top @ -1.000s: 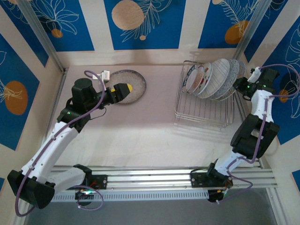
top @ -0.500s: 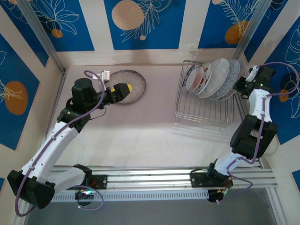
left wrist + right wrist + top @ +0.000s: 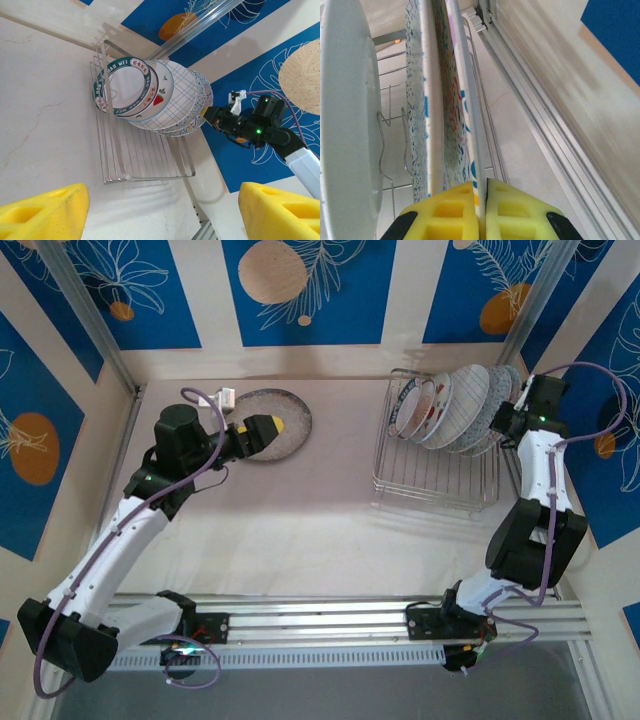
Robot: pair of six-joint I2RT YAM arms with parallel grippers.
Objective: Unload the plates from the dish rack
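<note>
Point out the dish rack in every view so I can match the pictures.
Top external: the dish rack sits at upper right, beyond the right arm.
Left wrist: the dish rack is left of centre, seen from its open side.
Right wrist: the dish rack shows as wires at lower left.
Shared landmark: the end plate pinched by the right end effector.

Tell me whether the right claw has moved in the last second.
Yes. The right claw shifted in toward the dish rack, closing on the end plate at its rim.
</note>
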